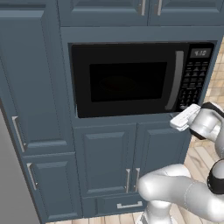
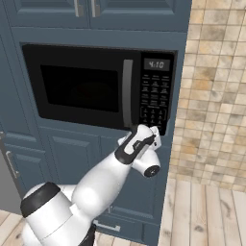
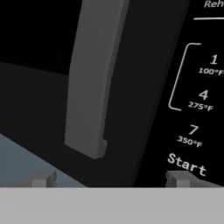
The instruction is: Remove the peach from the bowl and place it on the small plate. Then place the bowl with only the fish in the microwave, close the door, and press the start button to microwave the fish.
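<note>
The black microwave point(image 1: 127, 78) point(image 2: 81, 86) sits built into blue cabinets, and its door point(image 1: 122, 81) point(image 2: 77, 86) is shut. My gripper point(image 1: 178, 119) point(image 2: 144, 130) point(image 3: 109, 179) stands open right at the microwave's lower right corner. Its left fingertip point(image 3: 41, 179) is below the foot of the long grey handle point(image 3: 98, 78) point(image 1: 177, 78) point(image 2: 127, 91). The right fingertip point(image 3: 177, 177) lies just under the Start button point(image 3: 187, 162) of the keypad point(image 1: 194, 81) point(image 2: 154, 96). Nothing is between the fingers. The peach, small plate, bowl and fish are out of view.
Blue cabinet doors point(image 1: 105, 157) and a drawer front point(image 1: 129, 204) lie below the microwave, with a tall cabinet point(image 1: 30, 87) on its left. A tan tiled wall point(image 2: 216, 86) and wooden floor point(image 2: 206, 211) are to the right.
</note>
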Motion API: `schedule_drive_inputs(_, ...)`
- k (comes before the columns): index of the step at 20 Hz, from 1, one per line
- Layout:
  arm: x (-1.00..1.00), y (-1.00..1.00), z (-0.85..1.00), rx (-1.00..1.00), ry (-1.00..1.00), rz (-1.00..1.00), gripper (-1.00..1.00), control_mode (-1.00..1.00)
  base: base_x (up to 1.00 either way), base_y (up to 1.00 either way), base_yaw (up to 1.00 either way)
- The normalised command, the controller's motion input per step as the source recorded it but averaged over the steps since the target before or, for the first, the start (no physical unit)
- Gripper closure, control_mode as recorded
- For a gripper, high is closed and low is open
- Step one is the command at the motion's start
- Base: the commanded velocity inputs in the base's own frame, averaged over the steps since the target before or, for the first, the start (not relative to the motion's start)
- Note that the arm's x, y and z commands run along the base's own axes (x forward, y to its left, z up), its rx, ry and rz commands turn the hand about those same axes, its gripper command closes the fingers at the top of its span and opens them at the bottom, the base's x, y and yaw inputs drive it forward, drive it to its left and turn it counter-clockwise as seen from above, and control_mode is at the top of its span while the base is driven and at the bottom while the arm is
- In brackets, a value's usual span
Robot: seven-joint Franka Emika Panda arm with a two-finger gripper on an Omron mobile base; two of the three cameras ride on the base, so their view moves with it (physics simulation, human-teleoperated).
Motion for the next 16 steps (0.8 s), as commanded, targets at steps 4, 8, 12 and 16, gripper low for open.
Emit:
schedule_drive_inputs(4, 0.10, -0.02, 0.15, 0.00, 0.00, 0.00, -1.00, -1.00, 0.00, 0.00, 0.00)
schedule_drive_inputs(8, 0.20, 0.00, 0.00, 0.00, 0.00, 0.00, -1.00, -1.00, 0.00, 0.00, 0.00)
schedule_drive_inputs(12, 0.31, 0.00, 0.00, 0.00, 0.00, 0.00, -1.00, -1.00, 0.00, 0.00, 0.00)
schedule_drive_inputs(16, 0.34, 0.00, 0.04, 0.00, 0.00, 0.00, -1.00, -1.00, 0.00, 0.00, 0.00)
